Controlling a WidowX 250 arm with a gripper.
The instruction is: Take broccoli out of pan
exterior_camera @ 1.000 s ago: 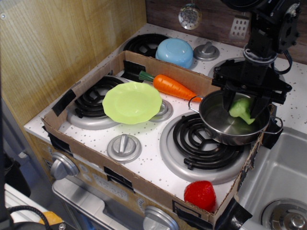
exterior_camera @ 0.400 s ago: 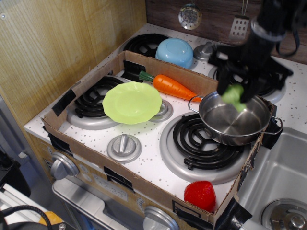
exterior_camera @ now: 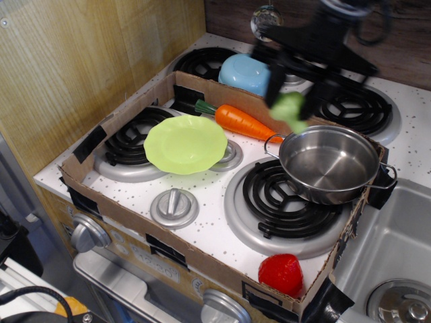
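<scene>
— So, where does it stand? Start with the big things.

— Well, the toy stove point(exterior_camera: 202, 202) takes up most of the view, with a cardboard tray point(exterior_camera: 94, 176) laid over its burners. The steel pan point(exterior_camera: 328, 163) sits on the front right burner point(exterior_camera: 289, 202), and its bowl looks empty: I see only bare metal inside.

— And the robot arm?

— The gripper point(exterior_camera: 294, 101) is up above the back edge of the cardboard, to the pan's upper left. It's blurred, so I'd judge it is moving. Its dark fingers point(exterior_camera: 277, 79) stand on either side of the broccoli point(exterior_camera: 289, 110) and appear closed onto it, carrying it in the air, clear of the pan rim.

— So the job is done?

— Most of it, I'd say. The broccoli is out of the pan, which is the main point. What's left, as I read it, is setting it down somewhere and letting go. I can't tell where it's headed.

— What else is on there?

— A lime-green plate point(exterior_camera: 186, 143) on the left burner, an orange carrot point(exterior_camera: 241, 121) lying just beyond it against the cardboard wall, a blue bowl point(exterior_camera: 245, 71) at the back outside the tray, and a small red strawberry-like toy point(exterior_camera: 280, 274) in the near right corner.
</scene>
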